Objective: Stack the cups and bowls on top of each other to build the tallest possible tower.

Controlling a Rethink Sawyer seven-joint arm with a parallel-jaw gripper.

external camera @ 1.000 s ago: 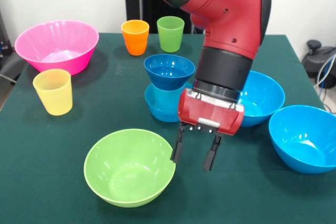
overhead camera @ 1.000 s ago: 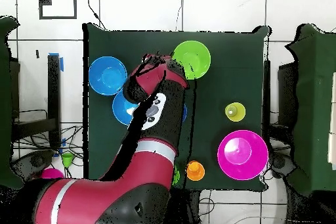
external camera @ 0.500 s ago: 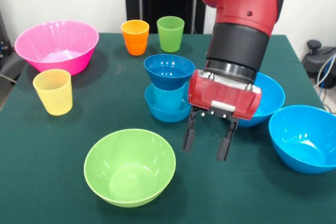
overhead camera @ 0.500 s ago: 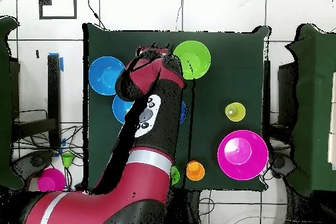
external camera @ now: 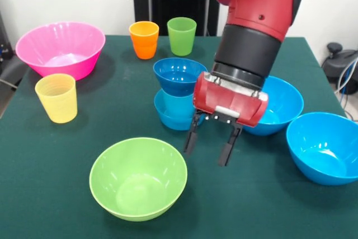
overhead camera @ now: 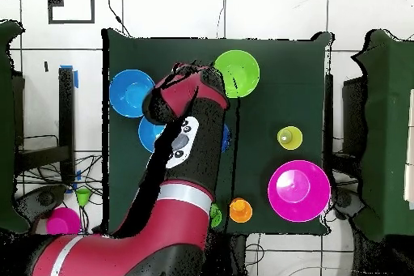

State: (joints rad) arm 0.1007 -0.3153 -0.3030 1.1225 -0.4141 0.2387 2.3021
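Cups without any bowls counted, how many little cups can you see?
3 clearly: the yellow cup near the pink bowl, and the orange cup and green cup side by side at the back. A light blue one may be hidden in the blue stack.

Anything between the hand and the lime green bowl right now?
Nothing: in the front view only bare green tabletop separates the open hand from the lime green bowl. The nearer fingertip hangs just beside the bowl's rim.

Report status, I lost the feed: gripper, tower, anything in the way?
Gripper open, empty, hovering beside lime green bowl. Tower three pieces so far: dark blue bowl on top. Pink bowl, three cups unstacked. Nothing blocking.
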